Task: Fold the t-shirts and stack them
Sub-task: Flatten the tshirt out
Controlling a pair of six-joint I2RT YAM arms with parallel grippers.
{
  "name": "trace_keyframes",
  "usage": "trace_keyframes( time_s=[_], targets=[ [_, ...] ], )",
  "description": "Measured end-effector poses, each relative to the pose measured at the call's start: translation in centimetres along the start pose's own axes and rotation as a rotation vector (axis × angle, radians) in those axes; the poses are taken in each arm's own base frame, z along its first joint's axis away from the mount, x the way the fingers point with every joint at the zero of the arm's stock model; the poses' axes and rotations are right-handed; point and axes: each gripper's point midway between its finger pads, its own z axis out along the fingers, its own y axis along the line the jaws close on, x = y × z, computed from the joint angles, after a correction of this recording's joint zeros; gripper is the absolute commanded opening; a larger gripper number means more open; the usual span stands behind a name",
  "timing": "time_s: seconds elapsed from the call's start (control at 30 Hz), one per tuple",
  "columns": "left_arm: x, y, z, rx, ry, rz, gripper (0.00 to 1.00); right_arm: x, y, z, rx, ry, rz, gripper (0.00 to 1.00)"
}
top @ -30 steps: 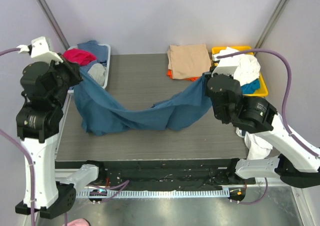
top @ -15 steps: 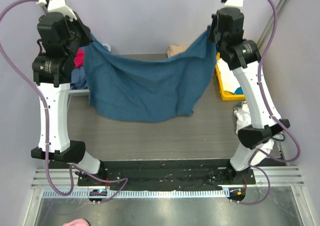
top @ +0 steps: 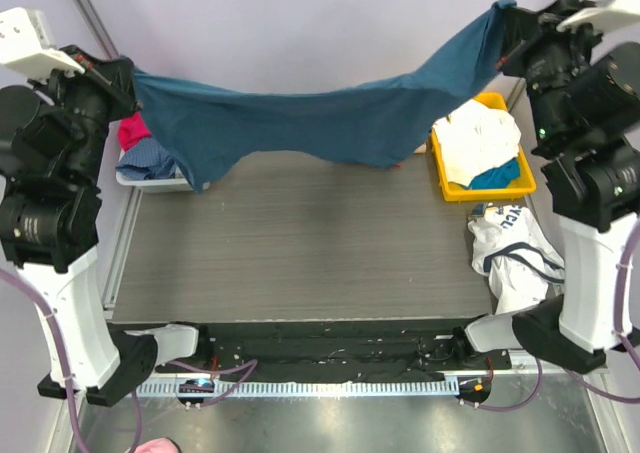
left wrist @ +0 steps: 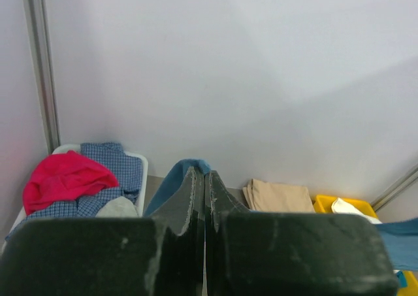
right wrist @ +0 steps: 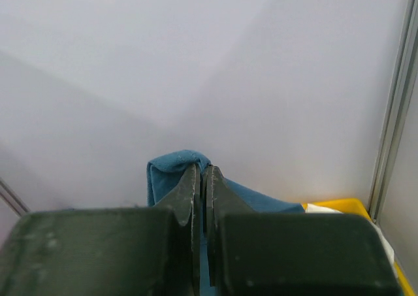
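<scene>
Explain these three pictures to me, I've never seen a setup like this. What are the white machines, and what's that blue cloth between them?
The white machines are two robot arms bolted at a grey table's near edge. The big picture looks down from above and behind; the other two come from wrist cameras, the dark shapes being each arm's own fingers. The left gripper and right gripper are each shut on an end of a large teal-blue cloth t-shirt, stretched in the air between them. At the back lies a folded tan t-shirt. A white bin on the left and a yellow bin on the right hold more clothes.
</scene>
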Motion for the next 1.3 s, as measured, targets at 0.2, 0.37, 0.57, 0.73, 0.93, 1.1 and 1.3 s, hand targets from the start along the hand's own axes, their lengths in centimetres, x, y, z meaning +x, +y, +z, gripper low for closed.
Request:
trace_keyframes(
  time_s=[0.2, 0.37, 0.57, 0.73, 0.93, 1.1, 1.3],
  targets=[
    [-1.1, 0.4, -3.0, -0.004, -0.035, -0.002, 0.00, -2.1, -0.3, -3.1, -0.048, -0.034, 0.015, 0.01],
    [-1.7, 0.8, -4.8, -0.015, -0.055, -0.005, 0.00, -2.1, 0.1, -4.1, -0.089, -0.014, 0.013, 0.01],
    [-1.0, 1.7, -5.6, -0.045, -0.050, 0.001, 0.00, -2.1, -0.3, -5.1, -0.090, -0.007, 0.019, 0.01],
    [2.1, 2.2, -1.4, -0.075, 0.012, 0.032, 0.00, -1.0, -0.3, -3.0, -0.049, -0.004, 0.006, 0.01],
    [8.7, 2.6, 8.3, -0.110, 0.145, 0.070, 0.00, 2.7, 0.6, 4.3, 0.003, 0.027, -0.037, 0.01],
    [14.1, 3.4, 14.8, -0.136, 0.254, 0.088, 0.00, 10.3, -0.6, 12.5, 0.053, 0.123, -0.084, 0.01],
    [11.3, 2.3, 16.1, -0.104, 0.182, 0.068, 0.00, 14.4, -1.5, 14.9, 0.055, 0.195, -0.108, 0.01]
  ],
)
